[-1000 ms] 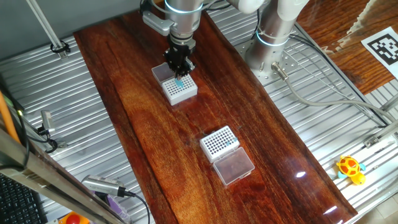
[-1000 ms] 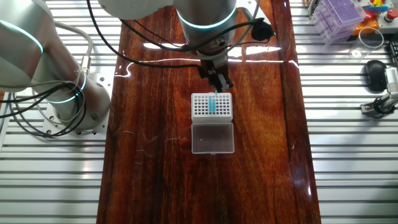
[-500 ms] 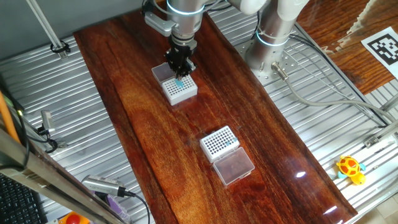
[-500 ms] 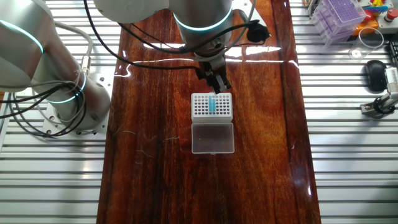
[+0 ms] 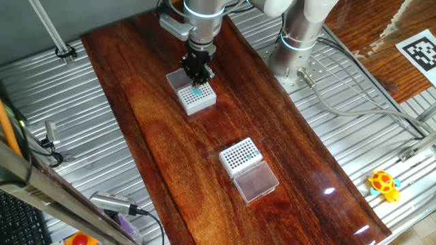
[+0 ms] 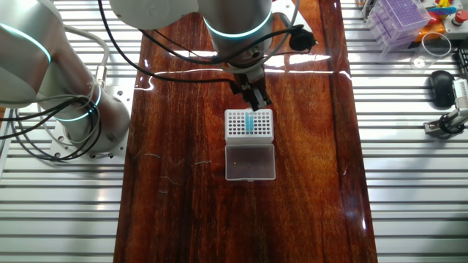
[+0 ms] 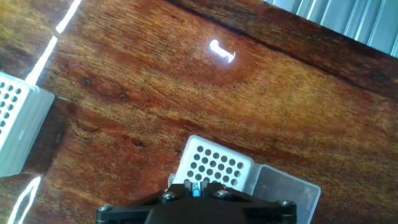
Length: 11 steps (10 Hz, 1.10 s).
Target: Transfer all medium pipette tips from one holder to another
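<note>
1. Jaws (image 6: 252, 104): pressed close together, pinching one teal tip (image 7: 196, 188) between them, above the rack.
2. White rack (image 6: 248, 124): directly under the jaws, on the desk (image 6: 175, 183); clear lid (image 6: 250, 161) hinged open beside it.
3. Medium pipette tips (image 6: 250, 123): short teal row in that rack, just below the jaws.
4. Second white rack (image 5: 240, 155): well apart from the jaws, clear lid (image 5: 255, 181) open.

Lab: tip racks (image 5: 240, 155), slatted alu bench (image 5: 354, 136), fiducial tag (image 5: 419, 51).

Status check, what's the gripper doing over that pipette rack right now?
Gripper low over the far white rack, jaw state unclear. Medium pipette tips stand in that rack. Second rack shows a teal tip. Nothing in the way.
</note>
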Available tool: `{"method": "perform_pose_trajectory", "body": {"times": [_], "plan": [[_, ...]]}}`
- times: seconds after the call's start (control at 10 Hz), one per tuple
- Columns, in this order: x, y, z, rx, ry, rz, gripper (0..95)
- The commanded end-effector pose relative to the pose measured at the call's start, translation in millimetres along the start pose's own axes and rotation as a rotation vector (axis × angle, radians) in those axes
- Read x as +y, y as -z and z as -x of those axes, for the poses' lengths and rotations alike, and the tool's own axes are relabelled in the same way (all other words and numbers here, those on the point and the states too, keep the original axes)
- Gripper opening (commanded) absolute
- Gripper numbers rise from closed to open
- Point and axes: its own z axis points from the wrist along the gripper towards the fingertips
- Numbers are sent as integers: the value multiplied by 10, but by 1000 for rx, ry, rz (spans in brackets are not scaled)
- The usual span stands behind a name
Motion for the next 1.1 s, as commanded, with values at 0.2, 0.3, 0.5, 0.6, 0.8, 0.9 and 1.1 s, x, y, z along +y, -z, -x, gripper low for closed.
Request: {"method": "perform_pose_trajectory", "body": {"times": [0.2,0.3,0.5,0.6,0.8,0.9,1.1], "plan": [[5,-16,-21,-2,2,-1,0],[8,-28,-32,-4,3,-1,0],[11,-42,-47,-6,6,-3,0],[11,-47,-48,-6,6,-4,0],[18,-89,-56,-9,11,-4,0],[20,-102,-58,-10,11,-4,0],[22,-114,-60,-9,21,-4,0]]}}
